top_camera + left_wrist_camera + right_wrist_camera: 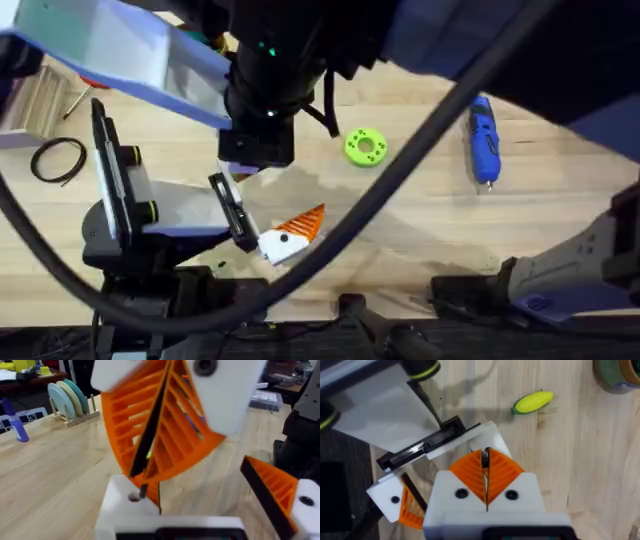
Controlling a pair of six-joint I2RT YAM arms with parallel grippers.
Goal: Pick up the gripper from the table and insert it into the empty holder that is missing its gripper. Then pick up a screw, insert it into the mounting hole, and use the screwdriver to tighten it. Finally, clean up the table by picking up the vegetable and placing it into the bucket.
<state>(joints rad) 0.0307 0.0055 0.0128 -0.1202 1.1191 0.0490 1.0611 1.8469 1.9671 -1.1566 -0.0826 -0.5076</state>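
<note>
Right gripper (486, 467) pressed together; left gripper (205, 492) spread wide. Vegetable (532, 402) lies on bare counter (580, 460) near the bucket (617, 372) (cut off by the frame edge, contents unreadable).

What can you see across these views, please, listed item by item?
Table: one, pale wood, under everything.
Disc: one, bright green, mid-table.
Screwdriver: one, blue, lying to the right of the disc.
Orange wedge: one, orange on a white block, beside the holder's rail.
Holder: one, black and white, left side of the table.
Loop: one, black, far left of the table.
Vegetable: one, yellow with a green end, lying on the table.
Bucket: one, green, near the vegetable.
Plate rack: one, wood with pale plates, far side of the table.
Bottle: one, blue, near the rack.
Left hand: white with orange pads, low over the table.
Right hand: white with orange pads, shut, by the holder.
</note>
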